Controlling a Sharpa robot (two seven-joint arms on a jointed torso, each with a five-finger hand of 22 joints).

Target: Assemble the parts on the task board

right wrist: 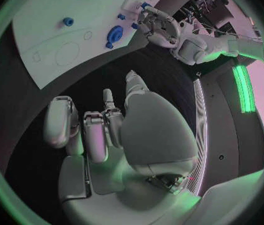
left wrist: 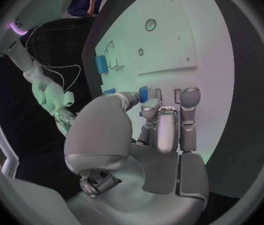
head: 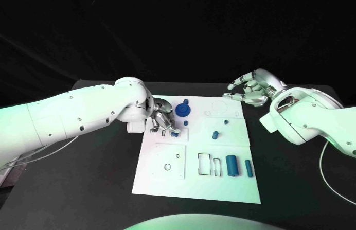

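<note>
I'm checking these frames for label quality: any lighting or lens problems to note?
Head view: task board evenly lit, black surroundings, green tint on the arms. Left wrist view: fisheye bends the board's edges; left hand looms large. Right wrist view: green glow at the rim, right hand shaded.

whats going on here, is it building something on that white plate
Yes, it is assembling small blue parts on the white task board. The left hand is down on the board's upper left, fingertips at a small blue part. The right hand hovers off the far right corner, holding nothing. Two blue cylinders lie at the board's right.
</note>
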